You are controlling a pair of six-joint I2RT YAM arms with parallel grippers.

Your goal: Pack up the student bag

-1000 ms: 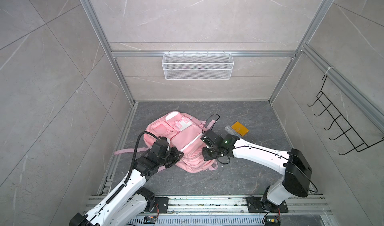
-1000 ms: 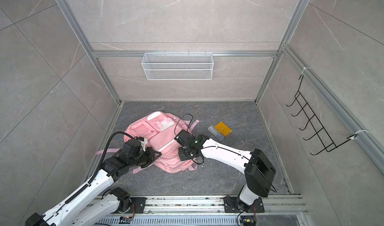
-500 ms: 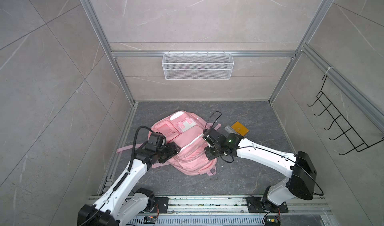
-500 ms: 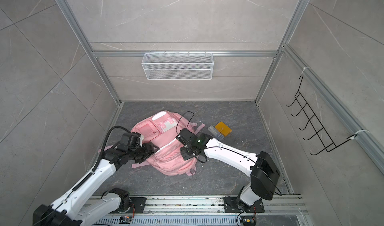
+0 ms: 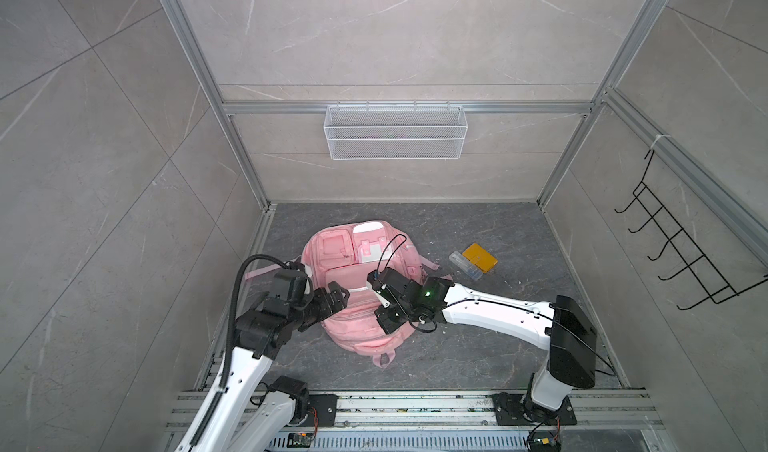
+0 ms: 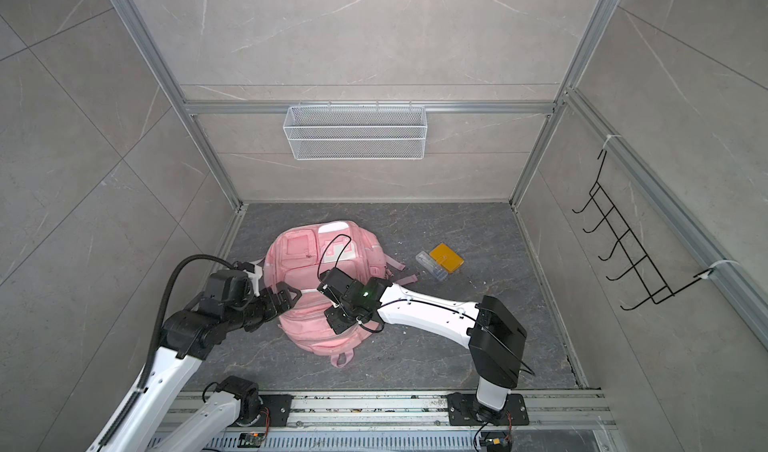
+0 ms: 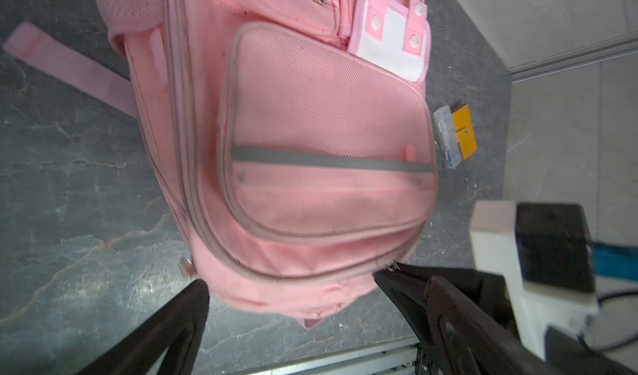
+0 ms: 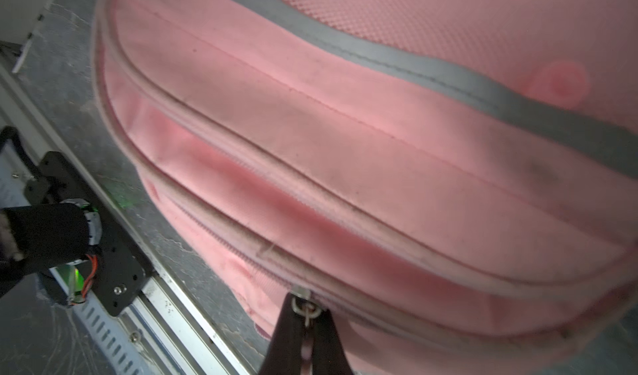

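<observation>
Student bag (image 5: 357,333) lies flat on the bench (image 5: 457,358), front pocket upward, between the two arms. Right jaws are closed on a metal zipper pull (image 8: 304,308) at the bag's near end. Left jaws stand wide apart at the bag's left edge, gripping nothing.

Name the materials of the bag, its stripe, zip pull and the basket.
Bag: soft woven fabric, matte pink, ribbed weave and stitched seams.
Stripe: smooth grey tape, probably reflective, flat sheen.
Zip pull: small silvery metal, glinting.
Basket: white-coated wire mesh, likely metal, see-through grid.
</observation>
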